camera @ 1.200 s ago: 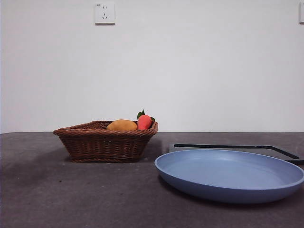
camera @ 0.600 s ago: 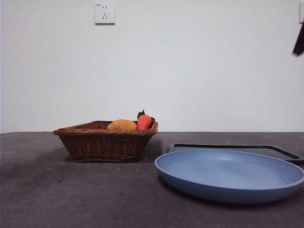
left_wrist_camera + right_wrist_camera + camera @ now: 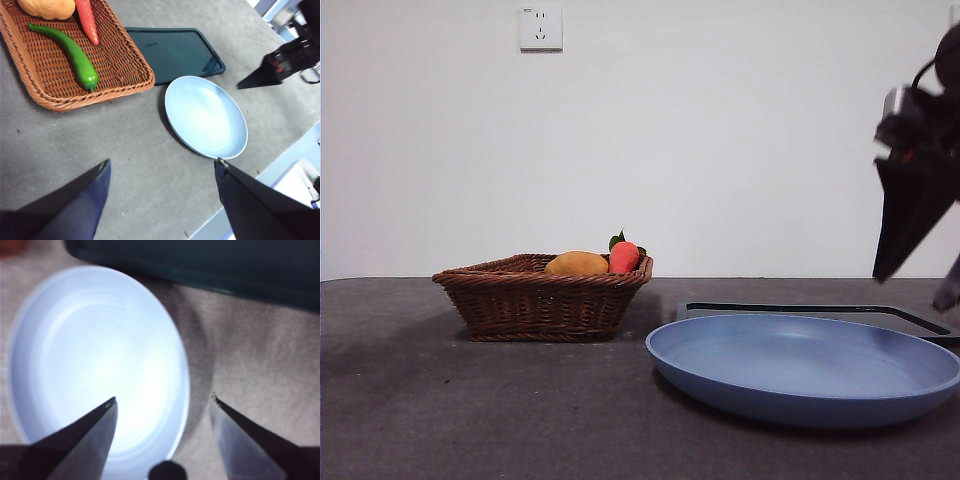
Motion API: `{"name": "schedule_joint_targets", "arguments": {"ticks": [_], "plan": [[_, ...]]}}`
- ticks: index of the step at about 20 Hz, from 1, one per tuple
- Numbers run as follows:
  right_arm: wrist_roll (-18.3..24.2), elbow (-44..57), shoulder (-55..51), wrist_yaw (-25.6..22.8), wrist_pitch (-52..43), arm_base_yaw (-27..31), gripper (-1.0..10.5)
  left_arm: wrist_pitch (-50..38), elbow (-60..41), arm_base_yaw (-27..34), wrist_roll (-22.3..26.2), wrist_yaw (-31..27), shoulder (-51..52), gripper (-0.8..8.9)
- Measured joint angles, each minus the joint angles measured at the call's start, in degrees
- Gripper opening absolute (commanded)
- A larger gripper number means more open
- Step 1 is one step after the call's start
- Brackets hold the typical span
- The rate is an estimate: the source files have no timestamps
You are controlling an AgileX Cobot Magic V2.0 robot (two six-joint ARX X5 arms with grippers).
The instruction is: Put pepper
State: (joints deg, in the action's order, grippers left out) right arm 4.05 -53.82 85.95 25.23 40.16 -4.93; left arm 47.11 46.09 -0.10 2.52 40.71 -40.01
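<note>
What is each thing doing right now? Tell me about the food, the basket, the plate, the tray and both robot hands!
pepper: lying in the basket, untouched
carrot: lying in the basket
yellow fruit: lying in the basket
basket: upright on the table
plate: flat on the table, nothing on it
tray: flat behind the plate, nothing on it
left hand: open, high above the table
right hand: open, hanging over the plate's edge

One wicker basket [image 3: 125,60] holds three pieces of produce: one green pepper [image 3: 75,55], one red-orange fruit [image 3: 87,20] and one yellow-orange fruit [image 3: 47,7]. Beside it are one blue plate [image 3: 206,116] and one dark tray [image 3: 172,50]. Two grippers [image 3: 160,172] [image 3: 162,402] are present.
</note>
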Motion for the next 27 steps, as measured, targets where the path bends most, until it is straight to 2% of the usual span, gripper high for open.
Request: {"name": "schedule_joint_targets", "arguments": {"ticks": [5,8,12,16,21,25,27], "plan": [[1.16,-0.02,6.62,-0.24,-2.47,-0.26,3.0,0.0,0.0,0.0,0.0,-0.02,0.0,3.63],[1.4,-0.02,8.57,-0.22,-2.97,-0.33,2.0,0.0,0.0,0.0,0.0,0.0,0.0,3.63],[1.53,-0.02,9.42,-0.15,-3.13,-0.33,0.1,0.0,0.0,0.0,-0.02,-0.02,0.0,3.63],[1.49,-0.04,9.42,0.28,-3.39,-0.33,0.0,-0.04,0.0,0.0,-0.02,-0.11,0.0,3.61],[-0.68,-0.04,7.37,0.92,-2.45,0.04,0.0,-2.58,0.0,-0.02,-1.68,-2.99,-0.04,3.61],[-2.4,-0.04,-2.73,1.2,-0.63,0.5,0.0,-5.07,1.4,-1.7,-3.74,-4.42,-3.76,3.61],[-3.15,-0.07,-7.89,1.2,0.79,1.16,0.0,-5.95,3.69,-4.66,-4.26,-8.52,-7.78,3.61]]}}
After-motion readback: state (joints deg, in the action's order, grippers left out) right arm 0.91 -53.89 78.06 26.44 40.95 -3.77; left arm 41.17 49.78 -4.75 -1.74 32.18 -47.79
